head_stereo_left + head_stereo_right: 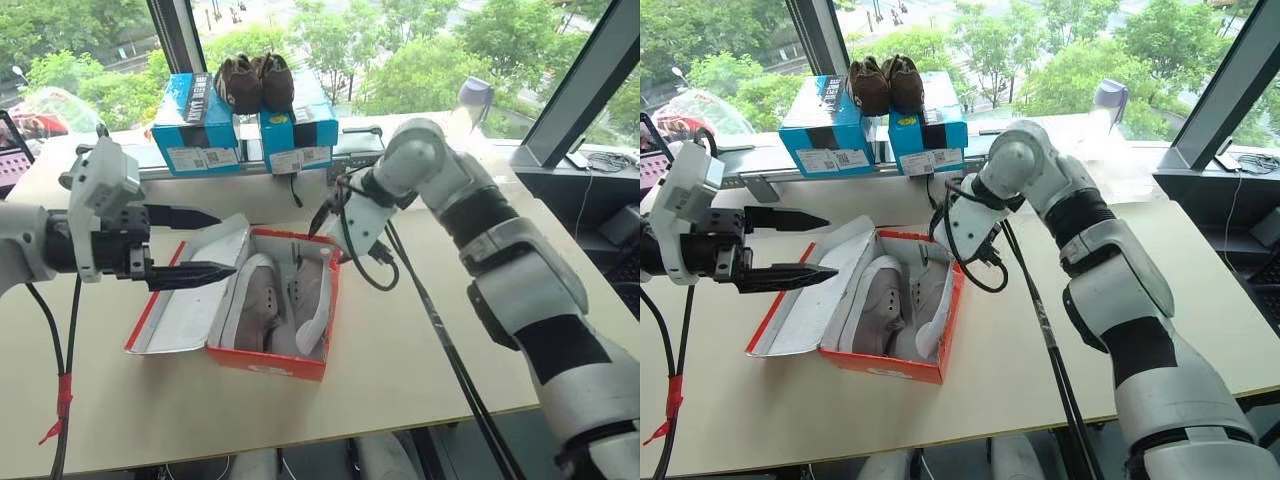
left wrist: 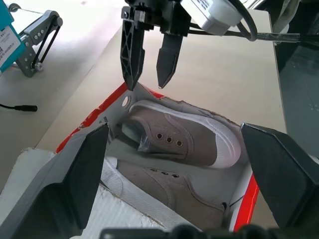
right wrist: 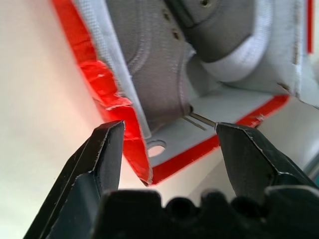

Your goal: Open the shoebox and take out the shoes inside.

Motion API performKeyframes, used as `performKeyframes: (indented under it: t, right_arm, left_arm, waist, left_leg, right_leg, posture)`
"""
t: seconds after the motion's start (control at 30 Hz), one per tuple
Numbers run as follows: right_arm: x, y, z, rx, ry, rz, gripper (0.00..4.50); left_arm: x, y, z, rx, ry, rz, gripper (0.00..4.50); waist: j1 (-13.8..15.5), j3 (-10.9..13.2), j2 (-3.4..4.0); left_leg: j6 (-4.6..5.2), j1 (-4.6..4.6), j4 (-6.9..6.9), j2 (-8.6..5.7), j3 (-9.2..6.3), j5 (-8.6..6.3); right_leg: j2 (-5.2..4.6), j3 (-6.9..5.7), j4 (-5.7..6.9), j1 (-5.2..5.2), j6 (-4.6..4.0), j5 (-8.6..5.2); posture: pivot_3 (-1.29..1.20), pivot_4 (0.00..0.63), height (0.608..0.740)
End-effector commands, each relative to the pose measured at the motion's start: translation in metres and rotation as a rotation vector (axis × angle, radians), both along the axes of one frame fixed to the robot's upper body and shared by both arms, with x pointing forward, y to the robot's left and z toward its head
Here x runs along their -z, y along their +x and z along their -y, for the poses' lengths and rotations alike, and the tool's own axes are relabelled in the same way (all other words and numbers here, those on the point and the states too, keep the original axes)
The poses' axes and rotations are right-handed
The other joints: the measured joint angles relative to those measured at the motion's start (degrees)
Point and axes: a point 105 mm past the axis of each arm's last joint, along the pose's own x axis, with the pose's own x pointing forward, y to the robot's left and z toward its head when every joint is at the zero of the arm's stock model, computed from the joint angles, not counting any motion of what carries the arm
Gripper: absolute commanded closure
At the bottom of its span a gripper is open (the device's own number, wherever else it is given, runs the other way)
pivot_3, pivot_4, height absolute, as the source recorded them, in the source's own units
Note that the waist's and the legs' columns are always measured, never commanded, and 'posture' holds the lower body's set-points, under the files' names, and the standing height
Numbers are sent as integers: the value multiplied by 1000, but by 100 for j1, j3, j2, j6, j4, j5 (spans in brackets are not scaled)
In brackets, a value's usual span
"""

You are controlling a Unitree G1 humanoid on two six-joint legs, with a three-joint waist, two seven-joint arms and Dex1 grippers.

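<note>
The box (image 1: 262, 352) sits open on the desk (image 1: 420, 350), lid laid flat to its left side, with the 2 shoes (image 1: 280, 305) lying side by side inside, soles toward the walls. The right end effector (image 2: 149, 74) hangs just above the far corner of the box, fingers spread and empty. The left end effector (image 1: 195, 245) hovers over the lid, also spread wide with nothing in it.

With the lid already back, the job looks to be lifting out a shoe. I'd drop the right one onto the nearer shoe's heel collar, 1 finger inside the opening and 1 outside, clear of the cardboard rim. Pinching the wall along with the fabric would drag the whole box up; the left could press the lid to steady it.
</note>
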Motion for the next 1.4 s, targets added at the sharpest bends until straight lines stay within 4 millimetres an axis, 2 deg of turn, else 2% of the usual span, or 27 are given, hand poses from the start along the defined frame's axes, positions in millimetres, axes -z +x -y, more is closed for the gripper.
performKeyframes:
  t: [0.03,0.27,0.33,0.5,0.63,0.73,0.87,1.0,1.13,1.4]
  right_arm:
    - [-1,-2,-5,-63,-37,48,1029]
    - [12,-2,-7,-80,-73,39,1029]
    - [10,-1,-9,-75,-67,43,1029]
    - [-23,2,-26,-31,22,67,1029]
    - [-56,2,-37,120,185,-104,1029]
    - [-63,3,-32,190,234,-196,1029]
    - [-52,6,-24,183,197,-153,1029]
    - [-20,5,-24,111,69,-82,1029]
    - [0,2,-26,64,-4,-67,1029]
    - [23,-3,-35,-5,-92,-38,1029]
  left_arm:
    - [-10,-5,1,-1,-2,54,0]
    - [-8,-11,-2,-33,-5,50,0]
    - [-8,-12,-3,-43,-6,50,0]
    - [-8,-14,-4,-56,-8,50,0]
    - [-9,-12,-7,-69,-13,60,0]
    - [-9,-10,-9,-80,-12,66,0]
    - [-10,-7,-9,-73,-12,72,0]
    - [-11,-2,-4,-51,-17,83,0]
    - [-11,-4,-2,-46,-18,82,0]
    - [-8,-12,-5,-90,-25,80,0]
  waist:
    - [5,0,0]
    - [15,0,0]
    - [15,0,0]
    - [3,2,1]
    - [-2,2,1]
    - [25,2,1]
    - [55,2,1]
    - [40,2,1]
    - [-24,2,1]
    - [-104,1,0]
  left_leg:
    - [0,0,1,0,0,0]
    - [0,3,1,1,0,0]
    - [0,3,1,0,0,0]
    - [-1,3,1,1,-1,0]
    - [-1,4,-1,3,-1,0]
    - [-1,5,0,2,-1,0]
    - [-1,4,1,1,-2,0]
    - [-1,4,0,1,-2,0]
    - [-1,3,0,1,1,0]
    - [-1,9,-1,3,1,0]
  right_leg:
    - [0,0,1,0,0,0]
    - [0,0,2,1,0,-1]
    - [0,0,1,2,0,-1]
    - [1,0,4,-1,0,-1]
    - [2,-1,2,1,-3,-1]
    - [2,-2,3,4,-20,8]
    - [1,-6,0,5,-14,5]
    - [0,-5,1,5,-2,-2]
    - [1,0,5,0,-3,-1]
    - [2,-1,6,4,-10,2]
  posture:
    - [0,150,740]
    - [0,150,740]
    - [0,150,740]
    - [0,150,740]
    - [0,150,740]
    - [0,150,740]
    - [0,150,740]
    - [0,150,740]
    - [0,150,740]
    - [0,150,740]
